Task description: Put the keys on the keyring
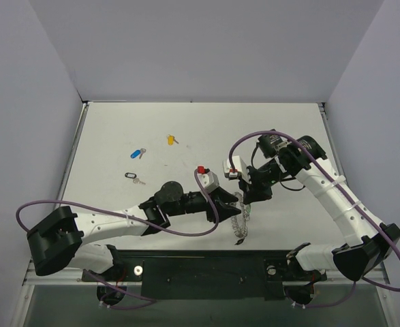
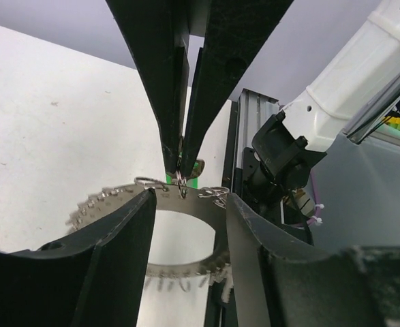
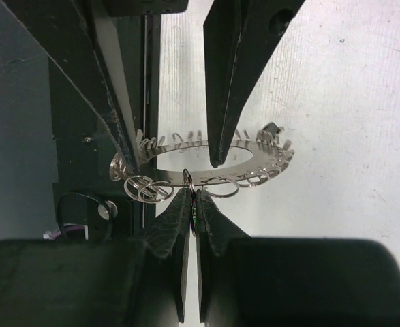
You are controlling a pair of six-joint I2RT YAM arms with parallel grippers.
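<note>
Count: four keys, one keyring, two tools. Three keys lie loose on the worktop in the upper left of the top view: blue key, yellow key above and right of it, black key lowest. They sit apart from each other and well apart from the arms. The fourth, the green key, is up at your right tool; only slivers of green and a bit of silver show behind the fingertips.

The keyring is a flat silvery-grey hoop with a wide hole and small wire loops all around its rim. In the top view it's lower centre, between the two tools, seen edge-on and off the worktop.

Your right tool has its jaws pressed together, clamped on the green key right at the hoop's rim, with one small wire loop at the tips. In the left wrist view it comes down from the top of the frame.

Your left tool has its jaws apart, set across a section of the hoop, one finger at the outer rim. I can't tell whether they actually press on it.
</note>
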